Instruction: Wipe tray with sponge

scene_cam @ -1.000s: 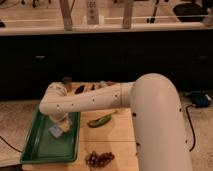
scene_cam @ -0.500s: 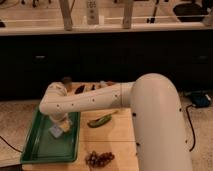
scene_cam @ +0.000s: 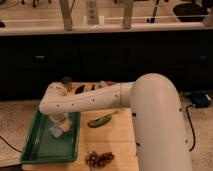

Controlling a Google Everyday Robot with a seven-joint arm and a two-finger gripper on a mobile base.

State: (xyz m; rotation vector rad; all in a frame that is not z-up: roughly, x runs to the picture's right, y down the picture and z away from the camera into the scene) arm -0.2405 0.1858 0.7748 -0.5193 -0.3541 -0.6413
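Presently the gripper [scene_cam: 61,121] is lowered over the large green rimmed plastic tray [scene_cam: 37,150], apparently pinching the small pale-yellow sponge [scene_cam: 56,131] on its far floor; it is holding still, sweeping strokes needed next.

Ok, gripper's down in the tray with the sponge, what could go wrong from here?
The gripper holds the sponge near the tray's right rim; a wide stroke could catch the rim and shove the tray. The green vegetable lies just beyond that rim, under the arm, so it might get swept toward the grapes.
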